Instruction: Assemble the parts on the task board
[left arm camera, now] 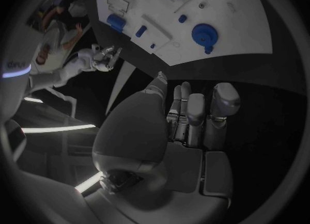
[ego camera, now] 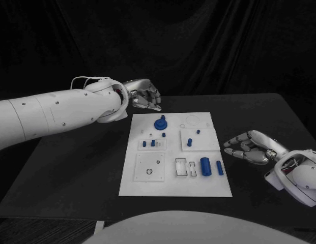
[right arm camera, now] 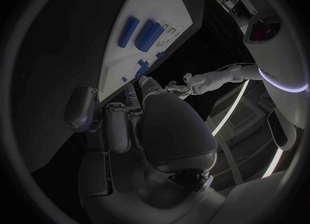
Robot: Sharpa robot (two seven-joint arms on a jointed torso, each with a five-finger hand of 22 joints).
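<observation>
The white task board (ego camera: pixel 202 185) lies in the middle of the black table. A blue round part with a knob (ego camera: pixel 161 123) stands near its far edge, and small blue pegs (ego camera: pixel 153 143) stand in the middle blocks. Two blue cylinders (ego camera: pixel 205 166) lie side by side at the board's right. My left hand (ego camera: pixel 143 94) hovers just beyond the board's far left corner, fingers bent downward, holding nothing. My right hand (ego camera: pixel 249 147) hangs to the right of the board, fingers loosely bent and apart, also holding nothing. The left wrist view has the left hand (left arm camera: pixel 187 121) short of the round part (left arm camera: pixel 205 33).
Bare black table (ego camera: pixel 69 173) stretches to the left of the board and in front of it. A dark curtain (ego camera: pixel 202 46) closes the back. In the right wrist view the right hand (right arm camera: pixel 129 121) is beside the board's edge (right arm camera: pixel 149 7), near the cylinders (right arm camera: pixel 150 33).
</observation>
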